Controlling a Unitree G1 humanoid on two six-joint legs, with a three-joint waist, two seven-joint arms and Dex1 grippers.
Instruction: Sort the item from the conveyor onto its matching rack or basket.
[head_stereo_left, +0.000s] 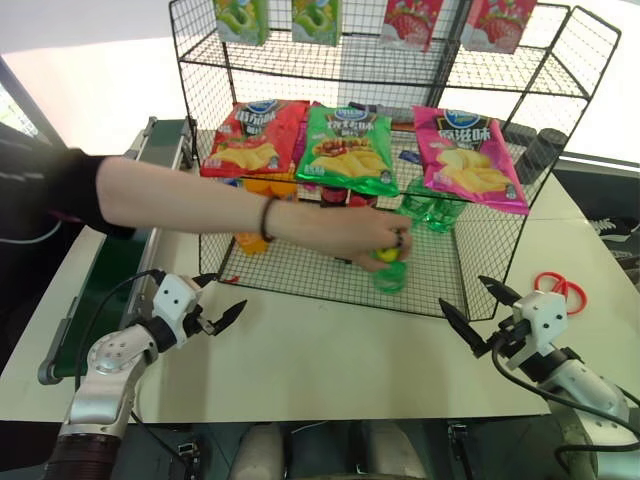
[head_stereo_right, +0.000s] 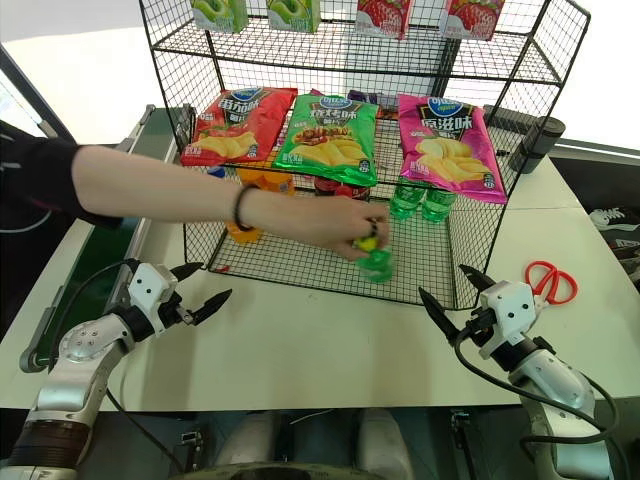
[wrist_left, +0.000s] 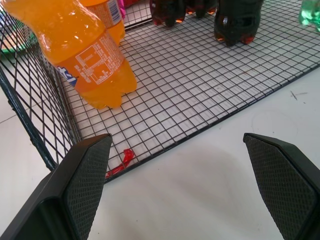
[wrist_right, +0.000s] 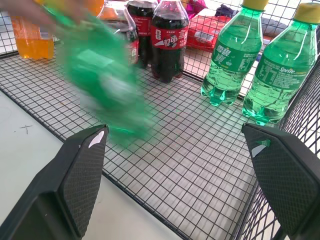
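Your left gripper (head_stereo_left: 222, 312) and right gripper (head_stereo_left: 472, 318) both stand spread wide, holding nothing, above the table just short of the basket (head_stereo_left: 330, 285). Ahead of your right fingers (wrist_right: 82, 175), a person's hand (head_stereo_left: 375, 235) grips the green soda bottle (head_stereo_left: 389, 268) by its cap inside the basket; it's blurred, its label unreadable.

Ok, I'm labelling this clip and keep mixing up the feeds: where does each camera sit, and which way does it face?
Left eye view: head camera, looking down at the table and black wire basket; shows the left gripper and right gripper, both open.
Right eye view: its stereo twin, same scene, with a person's hand on a green bottle.
Left wrist view: along its fingers toward an orange bottle.
Right wrist view: toward cola bottles.
Shared: all see the basket.
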